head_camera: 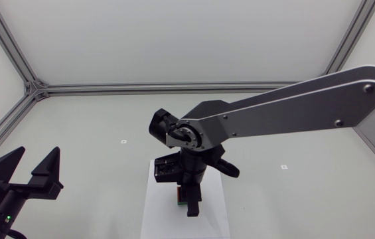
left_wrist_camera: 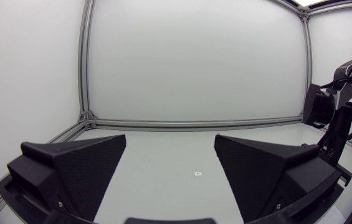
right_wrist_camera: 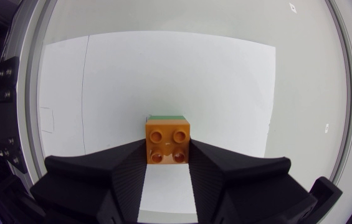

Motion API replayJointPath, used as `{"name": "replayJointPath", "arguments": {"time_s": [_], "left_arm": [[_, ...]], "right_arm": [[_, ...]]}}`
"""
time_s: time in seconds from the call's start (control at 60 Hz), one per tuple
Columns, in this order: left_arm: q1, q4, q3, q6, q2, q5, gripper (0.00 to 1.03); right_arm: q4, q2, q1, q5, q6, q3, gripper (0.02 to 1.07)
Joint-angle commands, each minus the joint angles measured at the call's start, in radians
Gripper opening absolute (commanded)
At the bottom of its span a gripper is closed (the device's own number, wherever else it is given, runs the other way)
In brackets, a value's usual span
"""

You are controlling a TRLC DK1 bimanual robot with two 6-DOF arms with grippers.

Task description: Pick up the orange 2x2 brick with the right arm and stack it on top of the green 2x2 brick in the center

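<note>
In the right wrist view, the orange 2x2 brick (right_wrist_camera: 168,143) sits studs-up between my right gripper's (right_wrist_camera: 167,148) two black fingers, which press on it from both sides. A strip of the green 2x2 brick (right_wrist_camera: 166,116) shows directly under and just beyond it. From the head view my right arm reaches in to the table's middle. Its gripper (head_camera: 191,204) points straight down over the white sheet (head_camera: 157,216), hiding most of both bricks. My left gripper (head_camera: 36,174) rests open and empty at the near left, far from the bricks.
The white sheet lies at the front centre of the table. Three small markers (head_camera: 124,141) (head_camera: 283,166) are stuck on the tabletop. Aluminium frame rails (head_camera: 174,86) run along the back and sides.
</note>
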State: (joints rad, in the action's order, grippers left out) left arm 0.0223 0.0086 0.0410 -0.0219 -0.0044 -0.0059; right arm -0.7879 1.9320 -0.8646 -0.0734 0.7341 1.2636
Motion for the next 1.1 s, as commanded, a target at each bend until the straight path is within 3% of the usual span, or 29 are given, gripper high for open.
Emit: {"name": "replayJointPath", "arguments": {"time_s": [0.0, 1.083], "left_arm": [[-0.002, -0.015, -0.041, 0.013, -0.008, 0.004, 0.99], [-0.002, -0.015, -0.041, 0.013, -0.008, 0.004, 0.99]], "right_arm": [[-0.022, 0.061, -0.004, 0.003, -0.004, -0.092, 0.20], [-0.010, 0.009, -0.053, 0.047, -0.096, -0.078, 0.20]]}}
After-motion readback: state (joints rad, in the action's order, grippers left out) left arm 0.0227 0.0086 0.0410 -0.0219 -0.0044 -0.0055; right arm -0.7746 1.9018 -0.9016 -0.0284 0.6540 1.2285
